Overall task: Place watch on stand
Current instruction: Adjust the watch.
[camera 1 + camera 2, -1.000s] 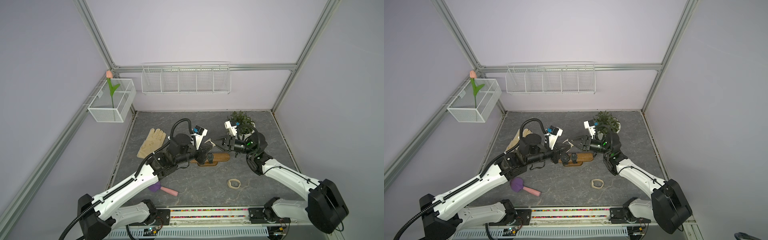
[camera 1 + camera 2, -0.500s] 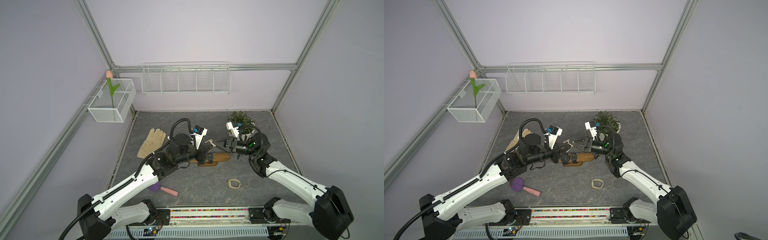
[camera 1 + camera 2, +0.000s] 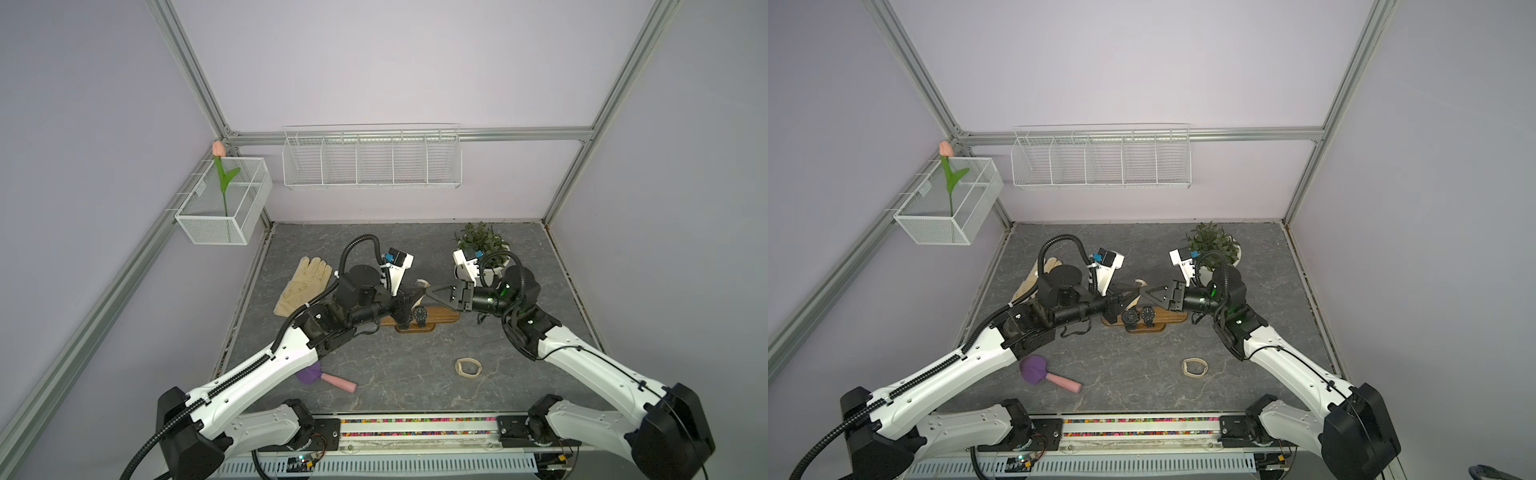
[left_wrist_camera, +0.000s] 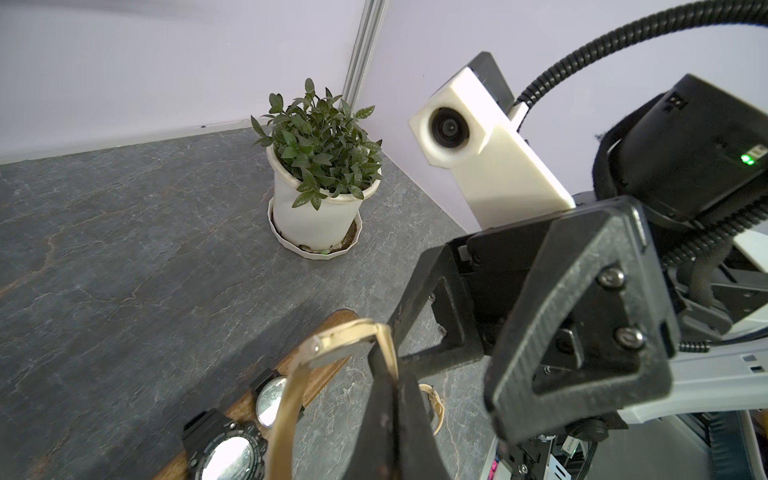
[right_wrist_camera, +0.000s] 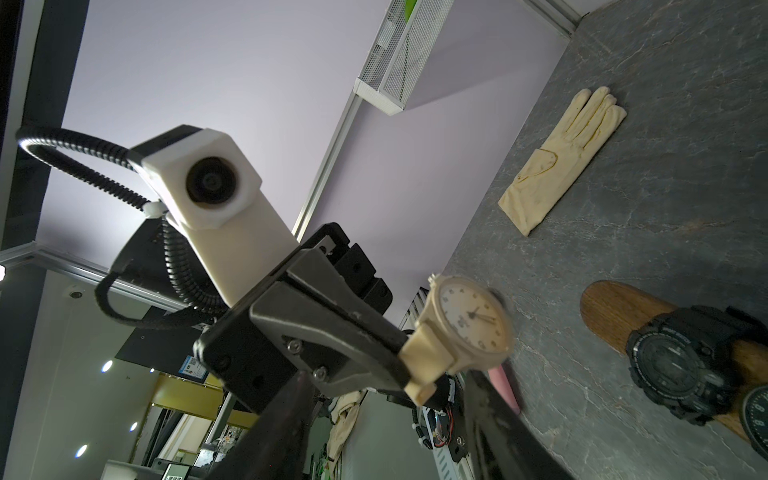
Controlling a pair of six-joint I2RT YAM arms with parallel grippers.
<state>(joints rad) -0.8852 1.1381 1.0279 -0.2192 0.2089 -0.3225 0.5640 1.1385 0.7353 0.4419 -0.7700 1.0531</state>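
the left end effector is clamping the strap of the beige round-faced wristwatch, holding it in the air near the long brown wooden bar stand, which is already carrying two black watches. the right end effector is hovering alongside, jaws apart, gripping nothing. pickup is looking done; seating the wristwatch on the bar is not yet done.

In a top view the left arm covers part of the purple brush and one end of the stand. The right wrist view's edge cuts off a dark watch.
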